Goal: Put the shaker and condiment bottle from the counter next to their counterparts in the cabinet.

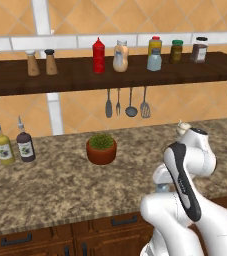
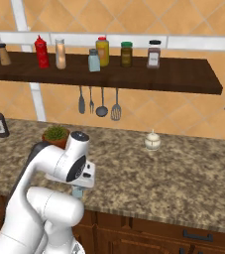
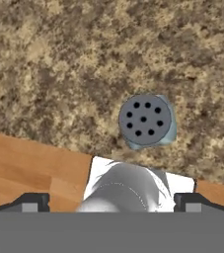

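At the counter's (image 1: 60,185) front edge, straight below the hand: shaker (image 3: 145,120), upright, seen from above with its grey perforated cap facing the camera. Sits on the granite close to the rounded rim, with wood-toned surface showing past the edge. Gripper (image 3: 112,201) above it with fingertips (image 3: 32,201) spread wide and nothing between them, so open and empty. Shaker lies ahead of the tips, offset toward the right one, not between them and not touching. Bare speckled stone all round the shaker, nothing crowding it.

Further back on the counter: potted plant (image 1: 101,148) in a terracotta pot, mid-depth, well apart from the shaker. To the far left against the tiles, yellow oil bottle (image 1: 4,145) and dark oil bottle (image 1: 25,144), side by side. To the right, small white lidded pot (image 2: 152,140), standing alone.

On the wall under the cabinet (image 1: 60,77): four hanging utensils (image 1: 126,102), behind and to the right of the plant.

On the cabinet board, left to right: two wooden mills (image 1: 41,62); red squeeze bottle (image 1: 99,55); condiment bottle (image 1: 120,56) upright just beside it on its right; second shaker (image 1: 154,60) at the front of the board with a yellow jar (image 1: 155,44) right behind; green-lidded jar (image 1: 177,51); dark jar (image 1: 200,49). Open board between condiment bottle and second shaker.
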Robot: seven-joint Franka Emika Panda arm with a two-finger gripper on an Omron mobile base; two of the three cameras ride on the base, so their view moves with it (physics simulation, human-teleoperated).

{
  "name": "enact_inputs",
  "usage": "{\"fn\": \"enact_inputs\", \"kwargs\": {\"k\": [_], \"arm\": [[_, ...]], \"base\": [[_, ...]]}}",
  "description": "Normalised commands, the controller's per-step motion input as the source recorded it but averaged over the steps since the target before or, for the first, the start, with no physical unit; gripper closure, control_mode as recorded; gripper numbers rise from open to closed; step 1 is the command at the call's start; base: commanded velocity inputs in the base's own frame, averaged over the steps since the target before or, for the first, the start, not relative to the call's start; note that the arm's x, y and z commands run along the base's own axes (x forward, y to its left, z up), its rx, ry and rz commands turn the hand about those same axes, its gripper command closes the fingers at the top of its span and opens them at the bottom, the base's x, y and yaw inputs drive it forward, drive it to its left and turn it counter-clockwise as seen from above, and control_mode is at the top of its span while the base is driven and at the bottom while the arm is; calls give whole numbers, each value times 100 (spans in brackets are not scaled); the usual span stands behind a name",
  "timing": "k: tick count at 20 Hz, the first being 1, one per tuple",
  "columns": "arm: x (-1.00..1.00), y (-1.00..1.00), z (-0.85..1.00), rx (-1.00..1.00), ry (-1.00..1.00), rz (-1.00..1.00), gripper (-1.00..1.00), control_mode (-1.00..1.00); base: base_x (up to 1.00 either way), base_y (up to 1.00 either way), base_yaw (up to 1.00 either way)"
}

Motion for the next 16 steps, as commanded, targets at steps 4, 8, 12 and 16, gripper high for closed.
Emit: {"fn": "enact_inputs", "kwargs": {"k": [4, 8, 12, 16], "arm": [[44, 0, -37, 0, 1, 0, -100, -100], [52, -5, -40, 0, 4, 0, -100, -100], [40, -7, -37, 0, 5, 1, -100, -100], [0, 0, 0, 0, 0, 0, -100, -100]], "base": [[0, 0, 0], [0, 0, 0], [0, 0, 0], [0, 0, 0]]}}
